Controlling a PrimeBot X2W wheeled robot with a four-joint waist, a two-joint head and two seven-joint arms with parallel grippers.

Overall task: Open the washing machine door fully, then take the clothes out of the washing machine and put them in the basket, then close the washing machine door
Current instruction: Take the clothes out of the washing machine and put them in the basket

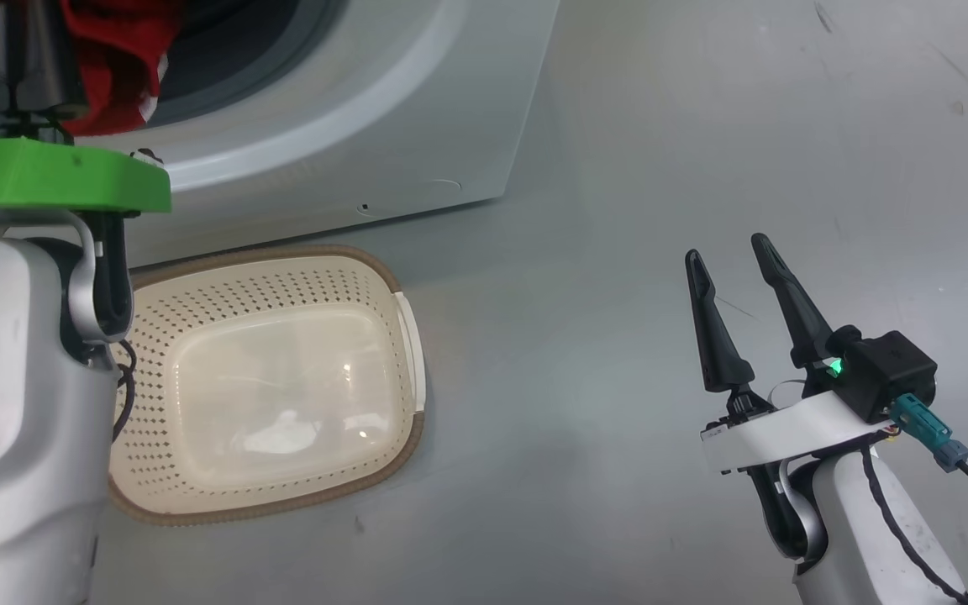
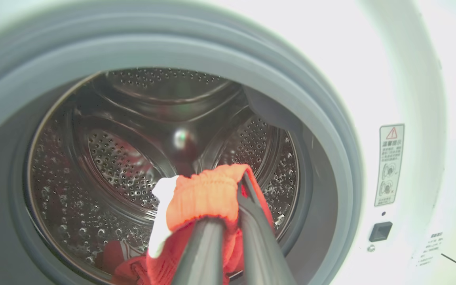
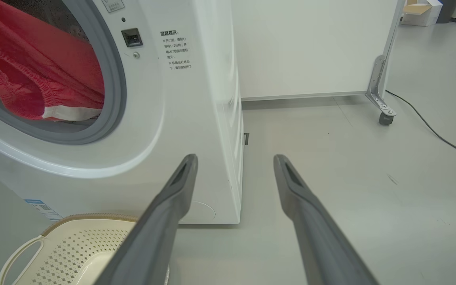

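Head view, from the left: one pale left forearm with a green bracket (image 1: 55, 176) fills the left edge and reaches up into the open mouth of the one washing machine (image 1: 417, 109) at the upper left. Red clothes (image 1: 118, 59) show in that mouth, just right of the arm's dark end. Below the washer and close to its front, one basket (image 1: 383, 277) stands on the grey floor (image 1: 618, 168) at the lower left of centre, with nothing in it. At the lower right, well apart from the basket and washer, the right gripper (image 1: 726, 249) hangs over bare floor. Its two fingers are spread wide and hold nothing.

Left wrist view: the grey gasket (image 2: 212, 51) rings the steel drum (image 2: 121, 158). At lower centre the left gripper (image 2: 230, 198) is pinched tight on a bunched red fold with white trim, which sits right at its fingertips. More red fabric lies on the drum's bottom at the lower left. I cannot tell whether it is a second garment or part of the same one.

Right wrist view: red cloth fills the opening at the upper left, and the basket's corner sits at the lower left. One wheeled panel (image 3: 382, 79) stands at the upper right.
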